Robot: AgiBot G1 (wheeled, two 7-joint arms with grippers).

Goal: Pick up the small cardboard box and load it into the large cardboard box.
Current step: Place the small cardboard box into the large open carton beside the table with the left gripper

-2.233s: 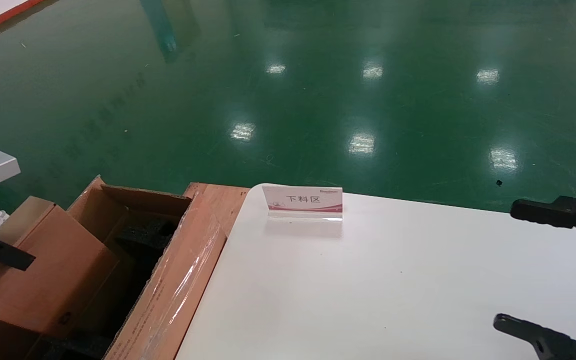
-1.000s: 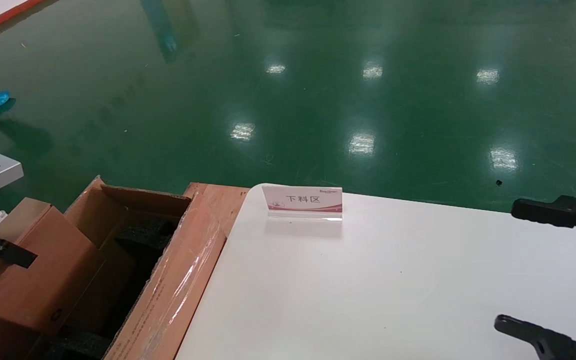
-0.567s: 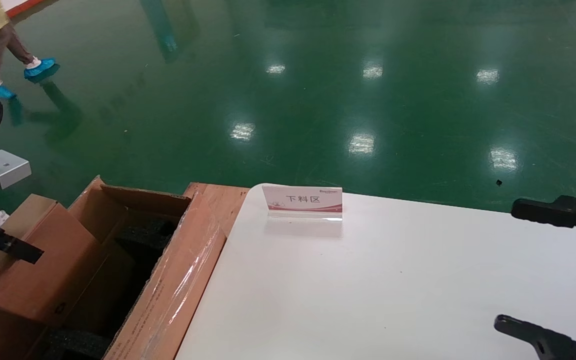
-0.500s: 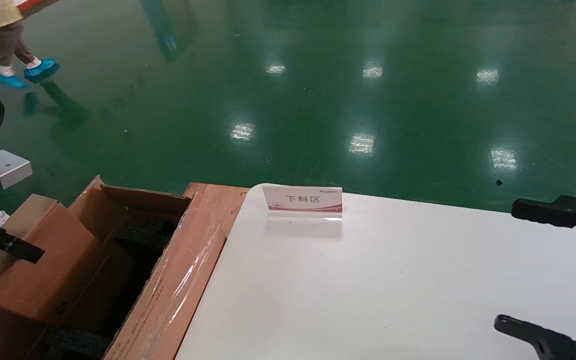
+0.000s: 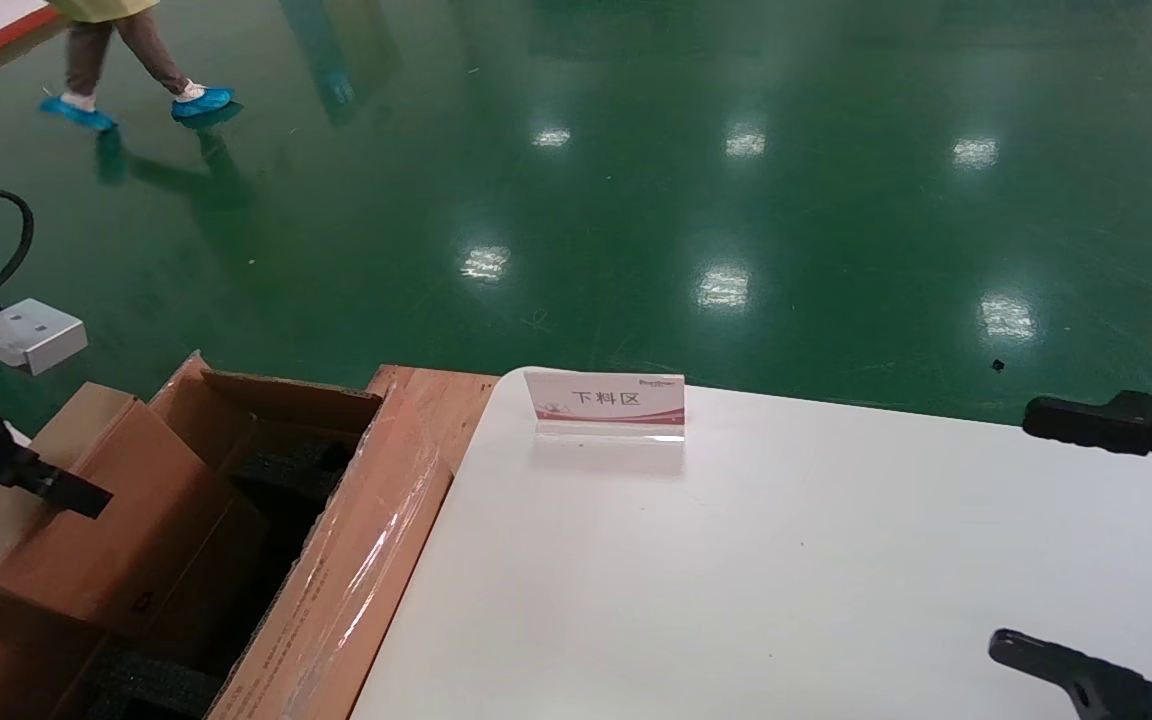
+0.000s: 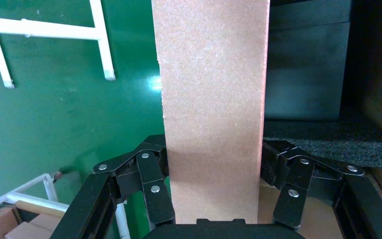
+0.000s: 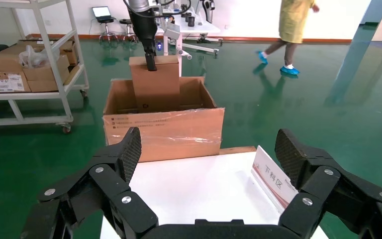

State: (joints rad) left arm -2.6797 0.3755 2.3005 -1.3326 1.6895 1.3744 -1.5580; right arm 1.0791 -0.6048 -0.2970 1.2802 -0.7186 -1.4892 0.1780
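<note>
Left tool [image 6: 214, 199]: fingers pressed against both broad faces of the small cardboard box [image 6: 213, 109], pinching it. In the head view the left tool [image 5: 56, 490] sits at about 9 o'clock, one black finger lying against the carton's broad side face.

Small cardboard box [image 5: 96, 520]: held tilted, lower end dipping into the near-left part of the large cardboard box [image 5: 336, 560], upper end above the rim. Recycling mark visible low on its side. From the right wrist view the small cardboard box [image 7: 155, 82] stands up out of the large cardboard box [image 7: 164, 129], not yet seated.

Black foam padding [image 6: 323, 142] lies inside, just beside the carton.

Right tool [image 7: 209, 149]: spread wide, empty, parked over the white worktop [image 5: 786, 560] at about 4 o'clock. Sign stand [image 5: 608, 402] at the worktop's far edge.

We judge the step as loading, mid-insertion. Next move, in our view: level the carton, lower it between foam and wall until it rests, then release. Risk: a corner catching on the foam.
</note>
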